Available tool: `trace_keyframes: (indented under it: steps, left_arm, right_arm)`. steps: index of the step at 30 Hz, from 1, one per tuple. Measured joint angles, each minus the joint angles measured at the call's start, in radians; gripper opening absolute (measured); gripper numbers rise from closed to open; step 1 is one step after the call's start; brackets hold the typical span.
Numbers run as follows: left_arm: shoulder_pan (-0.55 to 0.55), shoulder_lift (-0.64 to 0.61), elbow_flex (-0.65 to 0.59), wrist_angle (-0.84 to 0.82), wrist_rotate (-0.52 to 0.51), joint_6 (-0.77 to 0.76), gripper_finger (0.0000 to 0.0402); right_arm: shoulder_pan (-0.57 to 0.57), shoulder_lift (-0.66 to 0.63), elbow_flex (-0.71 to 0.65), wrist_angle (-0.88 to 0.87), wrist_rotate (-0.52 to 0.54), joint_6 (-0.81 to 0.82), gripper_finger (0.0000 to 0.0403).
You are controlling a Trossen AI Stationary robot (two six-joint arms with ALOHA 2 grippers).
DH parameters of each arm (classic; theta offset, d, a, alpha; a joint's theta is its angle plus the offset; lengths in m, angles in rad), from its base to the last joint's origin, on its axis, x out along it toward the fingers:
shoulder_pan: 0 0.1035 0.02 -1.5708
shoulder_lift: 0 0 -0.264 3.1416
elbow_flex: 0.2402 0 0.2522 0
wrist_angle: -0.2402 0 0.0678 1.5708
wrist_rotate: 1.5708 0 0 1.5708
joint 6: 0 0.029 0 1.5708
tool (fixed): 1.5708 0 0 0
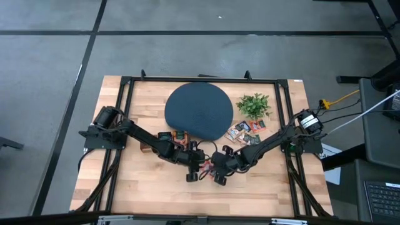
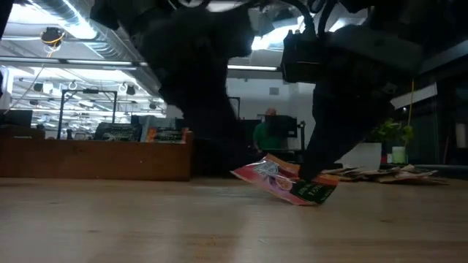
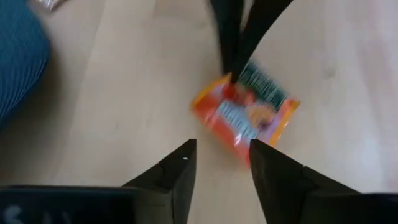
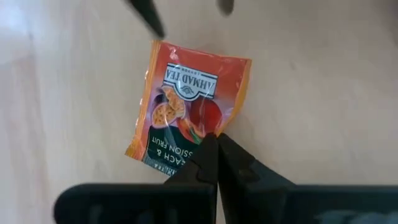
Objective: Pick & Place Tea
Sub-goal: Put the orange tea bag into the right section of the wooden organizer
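on the wooden table [image 1: 125, 181] we see a wooden box of tea packets on the left, partly under the left arm; the round dark disc [image 1: 199, 111] is toward the far side, and nothing lies on it. just beside the disc, below the small green plant [image 1: 254, 104], a loose heap of tea sachets [image 1: 246, 131] rests on the wood. one orange sachet [image 4: 186, 106] is apart from that heap, near the middle of the table's front half, between the two grippers. in the low view the orange sachet [image 2: 285, 181] is tilted, one edge raised off the wood and the other down on it. its printed face is up, and its long axis runs from the right gripper toward the left one. the right gripper [image 4: 216, 163] has its jaws closed together on the sachet's dark-banded end, pinching that edge. the left gripper [image 3: 222, 163] sits just at the opposite side with its jaws parted by a narrow gap; we see the sachet [image 3: 245, 112] lying beyond its tips, not between them.
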Motion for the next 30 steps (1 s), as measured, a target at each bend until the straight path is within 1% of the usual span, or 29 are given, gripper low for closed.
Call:
trace_keyframes:
  steps: [4,8,11,13,16,18,20,24,28,30]
  left_arm:
    - [0.022,-0.035,-0.003,-0.077,0.001,-0.038,0.0159]
    - [0.026,-0.104,-0.037,-0.039,-0.005,-0.011,0.0161]
    - [0.028,-0.16,-0.114,0.056,-0.01,-0.02,0.0158]
    - [0.038,-0.188,-0.187,0.153,-0.004,-0.054,0.0155]
    - [0.055,-0.224,-0.285,0.308,0.063,-0.119,0.0153]
    - [0.069,-0.25,-0.324,0.367,0.121,-0.168,0.0153]
    - [0.085,-0.279,-0.343,0.369,0.157,-0.203,0.0153]
    - [0.113,-0.328,-0.35,0.303,0.156,-0.257,0.0149]
    - [0.146,-0.361,-0.35,0.248,0.155,-0.273,0.0144]
    - [0.16,-0.367,-0.35,0.246,0.155,-0.266,0.0144]
  right_arm:
    - [0.012,0.0,0.0,-0.037,0.036,0.001,0.0002]
    - [0.019,0.0,0.0,-0.042,0.052,-0.004,0.0002]
    - [0.019,0.0,0.0,-0.038,0.062,-0.022,0.0002]
    - [0.019,0.0,0.0,-0.023,0.095,-0.031,0.0001]
    - [0.019,0.0,0.002,-0.006,0.157,-0.056,0.0001]
    - [0.019,0.0,0.014,-0.006,0.21,-0.077,0.0001]
    - [0.019,0.0,0.029,-0.003,0.273,-0.105,0.0001]
    - [0.019,0.0,0.064,-0.003,0.374,-0.164,0.0001]
    - [0.018,0.0,0.097,-0.005,0.381,-0.22,0.0]
    - [0.019,0.0,0.112,-0.003,0.381,-0.237,0.0]
